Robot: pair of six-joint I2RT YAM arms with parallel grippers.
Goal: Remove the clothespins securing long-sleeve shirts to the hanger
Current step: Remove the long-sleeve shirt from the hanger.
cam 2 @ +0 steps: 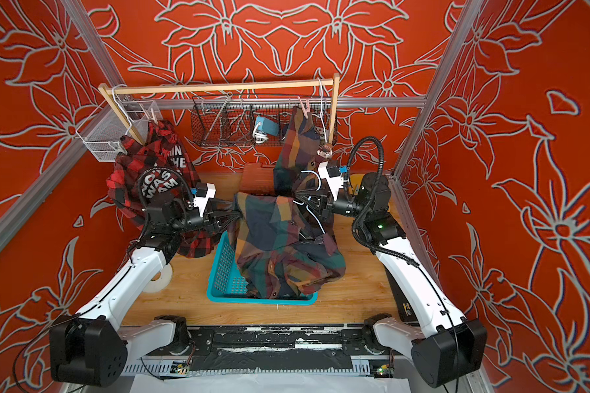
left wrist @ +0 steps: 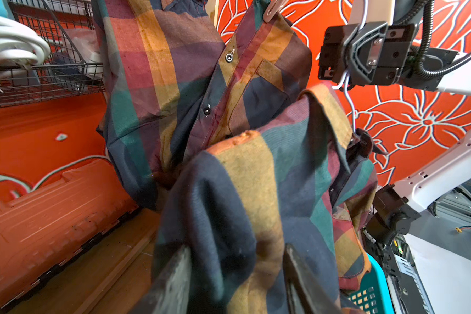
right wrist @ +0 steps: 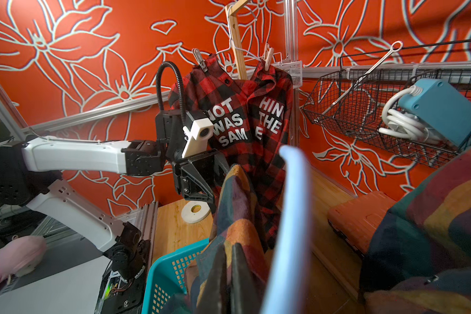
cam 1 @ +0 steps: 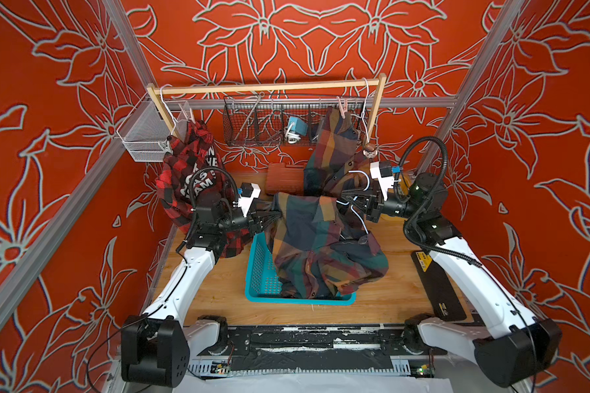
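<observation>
One pink clothespin (cam 1: pixel 342 108) is biting the top edge of the hanging plaid shirt (cam 1: pixel 332 146), right of centre in both top views. It is lying almost straight up the frame from the right pincer (cam 1: pixel 346 200), with its long axis running roughly up-down at a slight tilt. The right arm is sitting nearer to it. That pincer is pressed together close to a pale blue hanger (right wrist: pixel 294 204); whether wire or cloth is in the pinch I cannot tell.

The left pincer (cam 1: pixel 276 215) is straddling a fold of the second plaid shirt (cam 1: pixel 321 245), which is draping into the teal basket (cam 1: pixel 261 272). Whether it is squeezing I cannot tell.

Two more clothespins (right wrist: pixel 200 59) are holding the red check shirt (right wrist: pixel 237 89) at the upper left, nearer the left arm.

Room around the pink one looks tight, with the wooden rail (cam 1: pixel 263 87) and the wire basket (cam 1: pixel 252 126) crowding it.
</observation>
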